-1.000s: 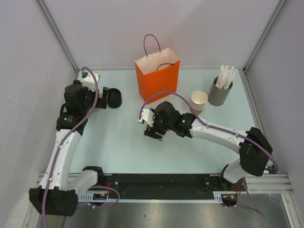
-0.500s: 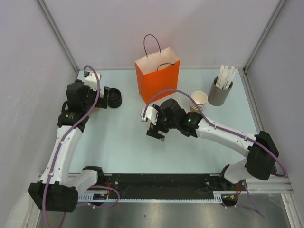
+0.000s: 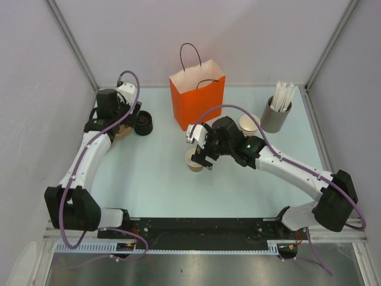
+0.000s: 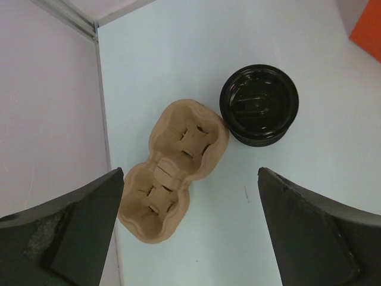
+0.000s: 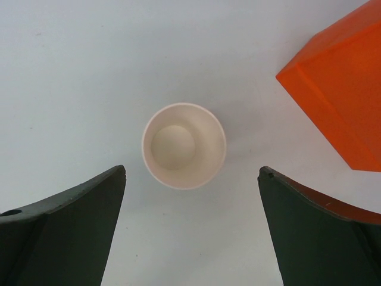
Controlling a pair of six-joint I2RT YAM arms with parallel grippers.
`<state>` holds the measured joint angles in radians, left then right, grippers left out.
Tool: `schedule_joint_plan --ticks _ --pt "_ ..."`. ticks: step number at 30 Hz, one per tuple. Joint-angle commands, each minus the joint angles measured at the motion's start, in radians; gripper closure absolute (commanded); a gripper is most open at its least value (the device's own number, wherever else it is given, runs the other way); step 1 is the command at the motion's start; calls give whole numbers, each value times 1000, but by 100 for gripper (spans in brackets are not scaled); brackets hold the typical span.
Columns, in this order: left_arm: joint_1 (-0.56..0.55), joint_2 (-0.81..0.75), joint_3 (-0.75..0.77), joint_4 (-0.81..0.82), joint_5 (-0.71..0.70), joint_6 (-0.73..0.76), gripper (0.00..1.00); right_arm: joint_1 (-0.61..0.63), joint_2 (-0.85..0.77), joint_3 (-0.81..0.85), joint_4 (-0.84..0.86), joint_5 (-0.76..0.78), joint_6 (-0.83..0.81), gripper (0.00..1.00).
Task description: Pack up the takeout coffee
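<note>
We judge the packing to be at an early step: the paper cup [image 5: 184, 146] stands upright and uncovered on the table [image 3: 149, 173], in front of the orange bag [image 3: 197, 98], and nothing has gone into the bag that we can see. The right hand [image 5: 191, 174] hangs straight above the cup with its fingers wide apart, clear of the rim on both sides and holding nothing. The left hand [image 4: 190, 176], fingers equally spread and empty, hovers at the far left corner over a tan pulp cup carrier [image 4: 172, 170] and the black lid [image 4: 259, 104], which touch or nearly touch. We think the lid comes next. It sits off to one side of the left hand's centre line, so that hand must shift across and drop before closing. The left wrist view shows the carrier's two wells and ridges at the lid's edge, perhaps several lids stacked, which the overhead view blurs. The right wrist view shows the cup is empty. Only the overhead view shows how far cup and lid lie apart.
</note>
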<state>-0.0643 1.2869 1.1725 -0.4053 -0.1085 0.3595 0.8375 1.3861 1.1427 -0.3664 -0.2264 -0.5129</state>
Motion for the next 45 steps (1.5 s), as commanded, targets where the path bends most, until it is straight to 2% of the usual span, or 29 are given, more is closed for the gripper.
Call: schedule_joint_plan --ticks 1,8,16,23,30,40,45 --pt "-5 92 78 78 -53 32 1 -2 -18 3 3 -10 -6 2" --pt "-5 281 151 112 -37 -4 0 -14 -19 3 -2 -14 -9 2" --pt "-3 449 211 109 -34 -7 13 -31 -39 3 -9 -17 -18 2" --pt "-3 512 259 102 -10 -22 21 -43 -41 3 -16 -24 -19 2" --pt "-3 549 282 82 18 -36 34 -48 -41 3 -17 -22 -26 2" --pt "-3 574 277 83 9 -25 42 -49 -41 -1 -19 -22 -30 2" --pt "-3 586 285 82 10 -30 49 -49 -42 -1 -19 -22 -30 2"
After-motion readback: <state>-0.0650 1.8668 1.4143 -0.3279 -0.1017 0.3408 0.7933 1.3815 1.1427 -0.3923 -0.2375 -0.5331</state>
